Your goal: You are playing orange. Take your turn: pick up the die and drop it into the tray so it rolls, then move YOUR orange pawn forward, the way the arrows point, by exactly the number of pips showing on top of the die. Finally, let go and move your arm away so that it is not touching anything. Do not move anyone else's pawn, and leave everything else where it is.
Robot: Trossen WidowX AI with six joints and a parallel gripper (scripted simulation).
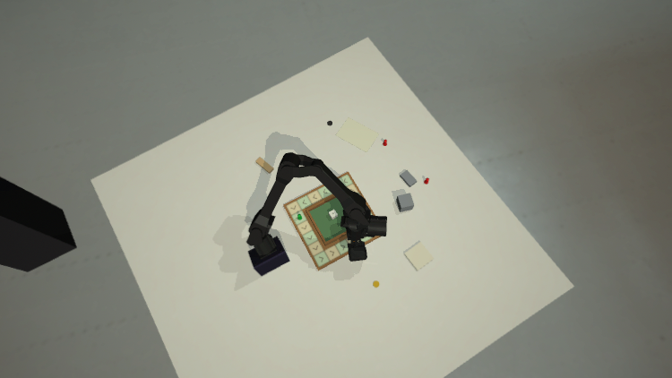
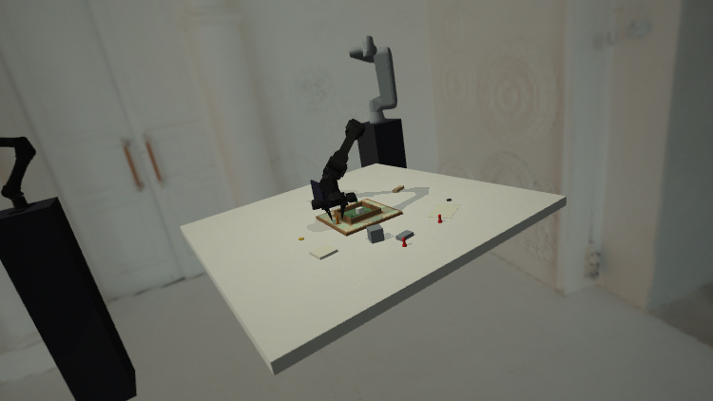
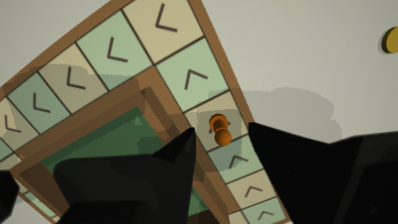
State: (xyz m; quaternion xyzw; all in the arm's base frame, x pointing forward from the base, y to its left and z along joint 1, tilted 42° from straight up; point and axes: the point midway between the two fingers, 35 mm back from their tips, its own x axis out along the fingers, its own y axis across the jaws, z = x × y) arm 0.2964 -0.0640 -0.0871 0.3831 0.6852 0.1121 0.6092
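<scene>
Hovering over one edge of the game board (image 3: 165,55), the gripper (image 3: 220,150) has its two black fingers partly apart, with nothing clamped between them. Seen from the wrist, the orange pawn (image 3: 220,131) stands upright just beyond the fingertips, in line with the gap between them and not touched by either finger. It occupies a tan square of the arrow track, with a green square on either side along the track.

To the left of the fingers lies the sunken green tray (image 3: 110,142), enclosed by its brown wooden rim. The white die (image 1: 332,214) rests on the tray floor, well apart from the fingers; its top face is too small to read. On the far side of the tray from the fingers, a green pawn (image 1: 299,216) stands on the track.

Beyond the board, a yellow disc (image 3: 390,40) lies on the bench (image 1: 187,244) to the upper right of the fingers. Further out on the bench are a pale card (image 1: 417,255), two grey blocks (image 1: 404,201), two red pawns (image 1: 426,180), a second pale card (image 1: 357,134), a black disc (image 1: 329,123) and a wooden block (image 1: 264,165).
</scene>
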